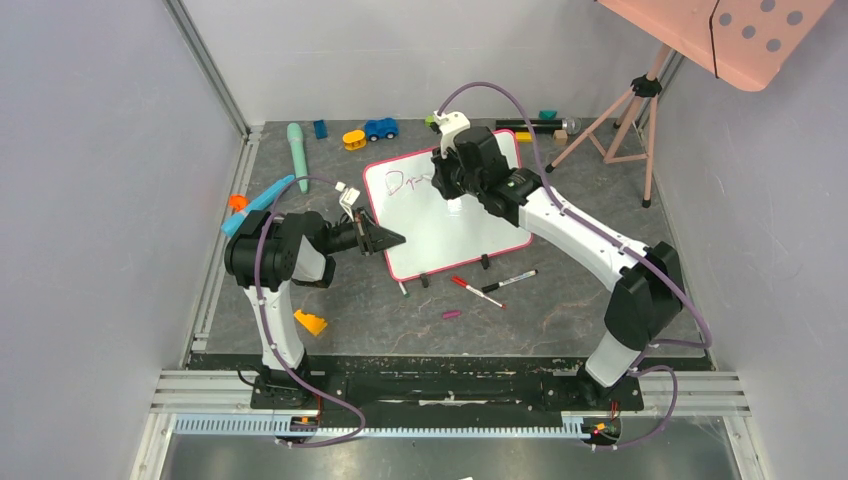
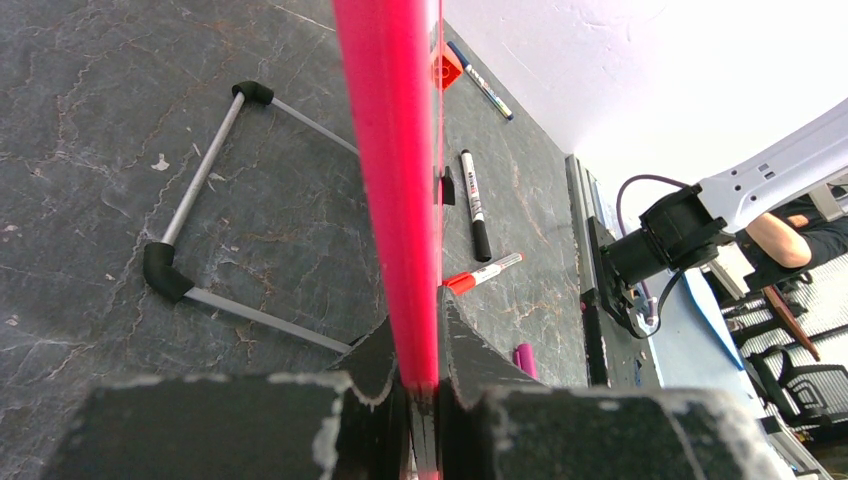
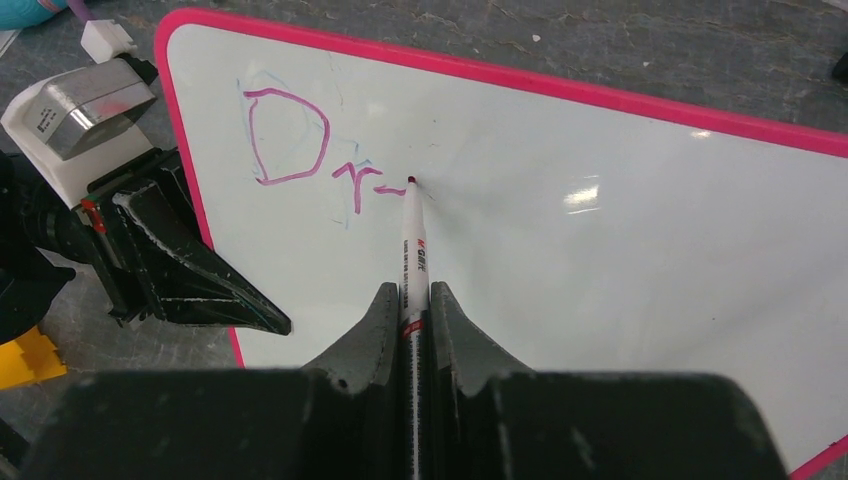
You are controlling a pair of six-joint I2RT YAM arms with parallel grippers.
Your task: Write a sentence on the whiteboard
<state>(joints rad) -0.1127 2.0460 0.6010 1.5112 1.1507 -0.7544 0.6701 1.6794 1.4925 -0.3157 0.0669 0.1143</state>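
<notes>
**Two letters written**

Left of centre, my left fingers (image 1: 382,240) pinch the pink edge of the whiteboard (image 1: 445,235), which sits mid-frame on the surface (image 1: 300,290). Rightward, my right fingers (image 3: 372,335) clamp a marker (image 3: 414,250), tip touching the board after the sentence's (image 3: 300,150) "Dr".

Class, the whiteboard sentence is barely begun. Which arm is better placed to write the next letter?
Right arm: right end effector holds the marker, tip on the whiteboard by the sentence; left end effector clamps the frame.
</notes>
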